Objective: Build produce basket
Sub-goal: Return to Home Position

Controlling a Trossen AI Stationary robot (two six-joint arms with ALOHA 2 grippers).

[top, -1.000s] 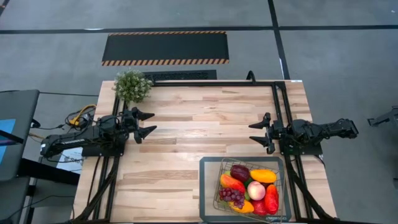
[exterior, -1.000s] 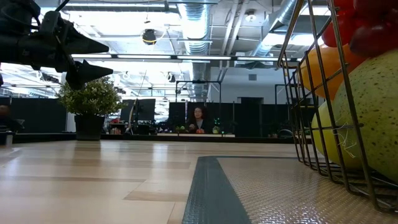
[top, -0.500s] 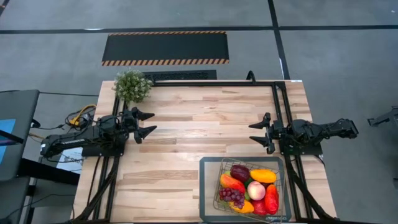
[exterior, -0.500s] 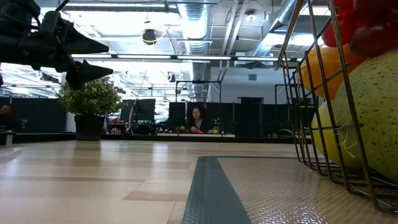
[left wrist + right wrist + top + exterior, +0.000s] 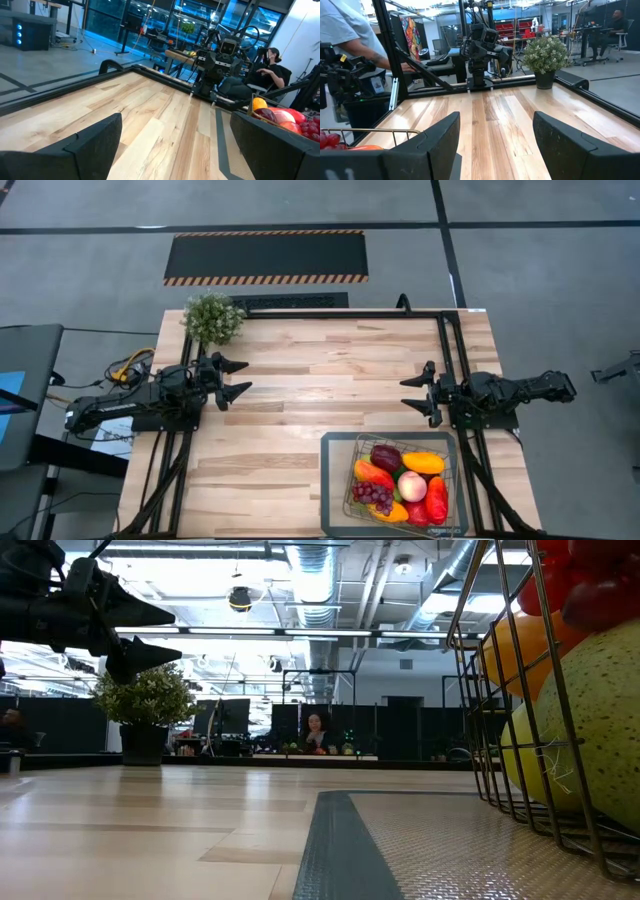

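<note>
Counting from above gives one basket (image 5: 352, 480), one grey mat (image 5: 332, 480) under it, one plant (image 5: 212, 318) and two grippers. The basket stands upright on the mat at the table's (image 5: 320, 360) edge on the right arm's side, mouth up, its long axis running across the table from the left arm's side towards the right's. Produce (image 5: 400, 485) is heaped inside. About eight pieces show on top: one dark red pepper (image 5: 385, 457), one yellow-orange, one orange and one red, one pink peach (image 5: 412, 485), one bunch of grapes (image 5: 372, 495) and two more low down; those beneath cannot be counted. The left gripper (image 5: 243, 376) hangs near the plant, spread wide and empty. The right gripper (image 5: 405, 394) faces it from well across the boards, open less wide and empty, beside the basket but apart from it.
</note>
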